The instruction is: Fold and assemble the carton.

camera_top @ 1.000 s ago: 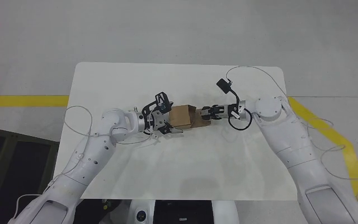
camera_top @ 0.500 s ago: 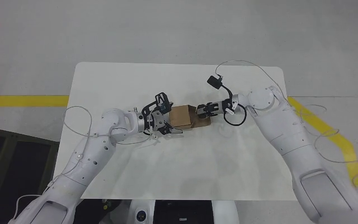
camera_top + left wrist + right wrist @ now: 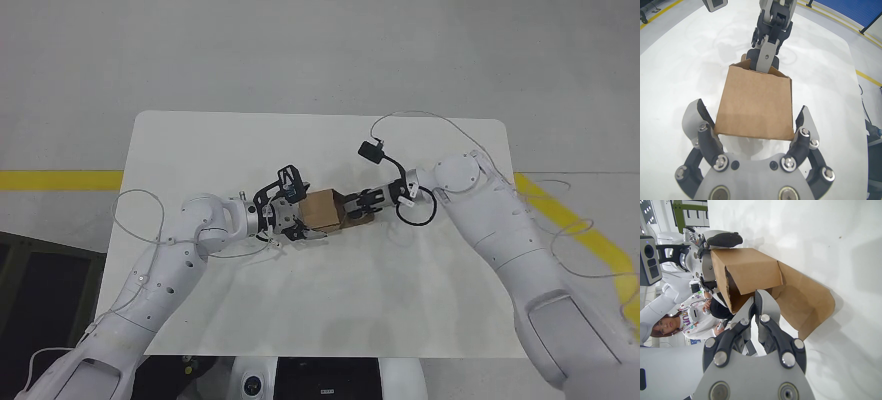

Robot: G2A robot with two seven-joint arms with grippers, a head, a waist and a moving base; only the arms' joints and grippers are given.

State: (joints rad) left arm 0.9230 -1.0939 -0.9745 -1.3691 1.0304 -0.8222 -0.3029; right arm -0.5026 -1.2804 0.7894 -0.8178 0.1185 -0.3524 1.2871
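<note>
- Looking roughly half assembled, the brown carton (image 3: 322, 210) has its walls squared up, but its mouth gapes and one flap (image 3: 806, 306) sprawls flat.
- It is held on its side above the middle of the white table (image 3: 200, 150), long axis running claw to claw, mouth toward the right arm.
- The left claw (image 3: 752, 106) is spread wide, clasping the other end.
- The right claw (image 3: 755, 300) is pinched narrow, its tips inside the mouth.

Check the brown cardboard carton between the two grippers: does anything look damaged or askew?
Yes. The brown cardboard carton has a ragged, frayed edge at its open end, and its flaps are uneven: one is folded inward, another flap sticks out splayed above the white table. The right gripper pokes into that opening.
</note>
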